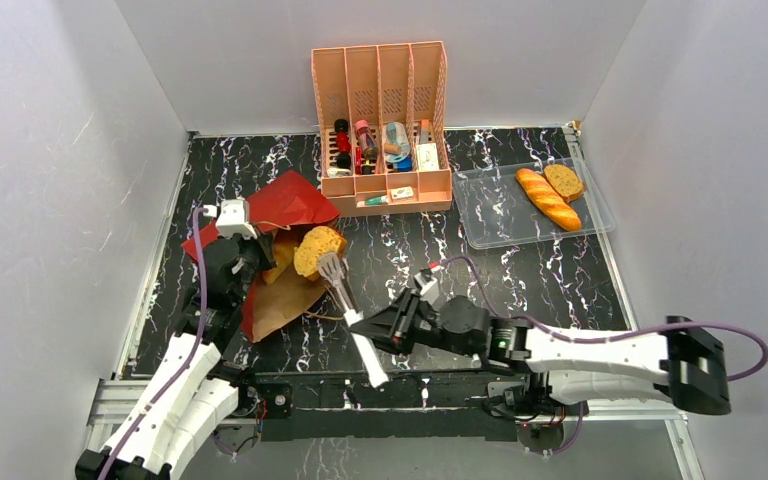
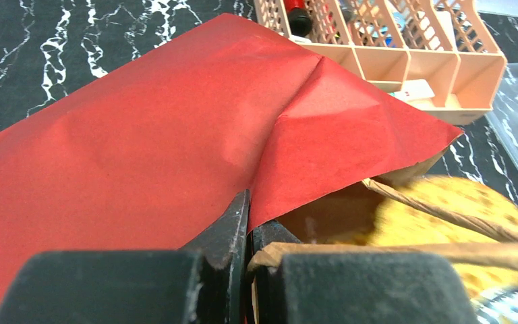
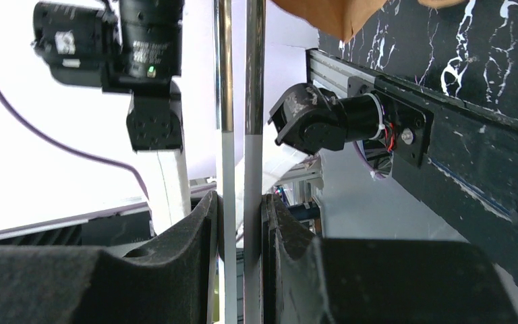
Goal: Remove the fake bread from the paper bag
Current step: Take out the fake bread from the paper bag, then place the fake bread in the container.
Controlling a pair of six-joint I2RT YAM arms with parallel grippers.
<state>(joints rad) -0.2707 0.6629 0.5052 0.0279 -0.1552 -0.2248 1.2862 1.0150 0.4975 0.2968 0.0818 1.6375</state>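
The paper bag [image 1: 290, 205] lies on its side at the left, red part to the rear, brown mouth toward the middle. My left gripper [image 1: 250, 255] is shut on the bag's mouth edge; the left wrist view shows its jaws [image 2: 251, 216] pinching the paper [image 2: 175, 135]. My right gripper [image 1: 375, 335] is shut on white-handled metal tongs [image 1: 345, 295], seen between its pads in the right wrist view [image 3: 241, 209]. The tongs hold a yellow-brown bread slice [image 1: 318, 248] at the bag's mouth; it also shows blurred in the left wrist view [image 2: 445, 209].
A clear plastic tray [image 1: 490, 215] at the right rear holds a golden baguette [image 1: 548, 200] and a brown slice [image 1: 564, 180]. A pink slotted organizer [image 1: 385, 100] with small bottles and boxes stands at the rear centre. White walls enclose the table.
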